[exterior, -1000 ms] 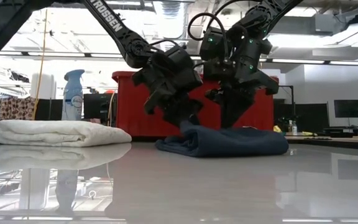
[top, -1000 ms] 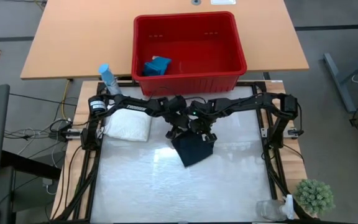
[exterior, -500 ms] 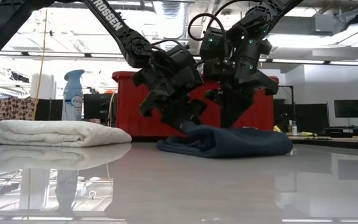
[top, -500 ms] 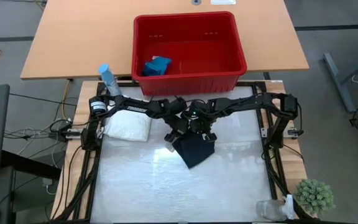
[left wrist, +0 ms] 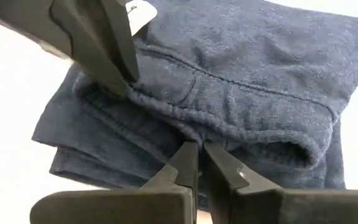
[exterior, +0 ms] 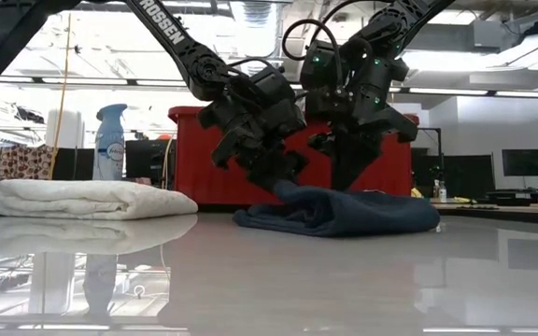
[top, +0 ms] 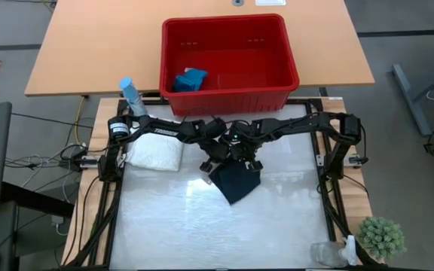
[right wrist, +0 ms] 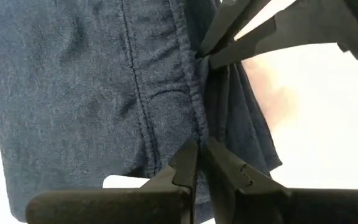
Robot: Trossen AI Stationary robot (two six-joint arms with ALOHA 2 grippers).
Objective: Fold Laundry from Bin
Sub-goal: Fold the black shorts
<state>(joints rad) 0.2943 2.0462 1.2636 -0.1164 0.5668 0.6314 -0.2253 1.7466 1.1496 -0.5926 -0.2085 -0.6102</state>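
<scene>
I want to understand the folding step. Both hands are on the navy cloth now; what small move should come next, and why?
Probably lift that edge a little. The left hand and right hand are both shut on the hem of the navy cloth, which lies bunched on the table; raising it lets the cloth be folded over.

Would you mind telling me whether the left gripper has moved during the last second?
Yes: the left gripper moved slightly away from the red bin and shut on the navy cloth.

"ROSSEN" lettering on left arm [exterior: 171,35], first letter cut off; nothing else legible.
</scene>
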